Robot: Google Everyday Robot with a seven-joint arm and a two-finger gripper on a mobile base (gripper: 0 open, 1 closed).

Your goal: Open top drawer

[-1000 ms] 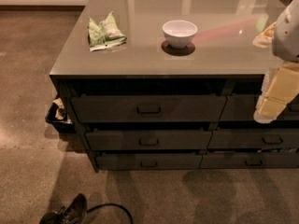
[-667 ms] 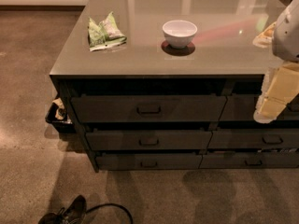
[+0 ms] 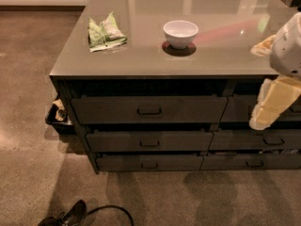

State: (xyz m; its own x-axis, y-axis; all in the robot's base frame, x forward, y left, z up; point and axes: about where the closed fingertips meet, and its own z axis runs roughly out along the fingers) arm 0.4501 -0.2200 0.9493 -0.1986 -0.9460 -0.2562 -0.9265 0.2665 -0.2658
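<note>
The top drawer point(image 3: 149, 109) is the tallest dark grey-brown front of the left stack, just under the countertop point(image 3: 141, 60). Its small rectangular metal pull point(image 3: 149, 111) sits in the middle of the front. A dark gap shows above the front. My gripper point(image 3: 264, 116) is the cream-coloured end of my white arm point(image 3: 287, 51) at the right edge. It hangs in front of the neighbouring stack's top drawer, to the right of the top drawer and apart from its pull.
A white bowl point(image 3: 180, 33) and a crumpled green bag point(image 3: 105, 32) lie on the countertop. Two shallower drawers point(image 3: 149, 141) sit below the top drawer. A black bin point(image 3: 58, 117) stands at the cabinet's left. A black cable point(image 3: 113, 211) lies on the floor.
</note>
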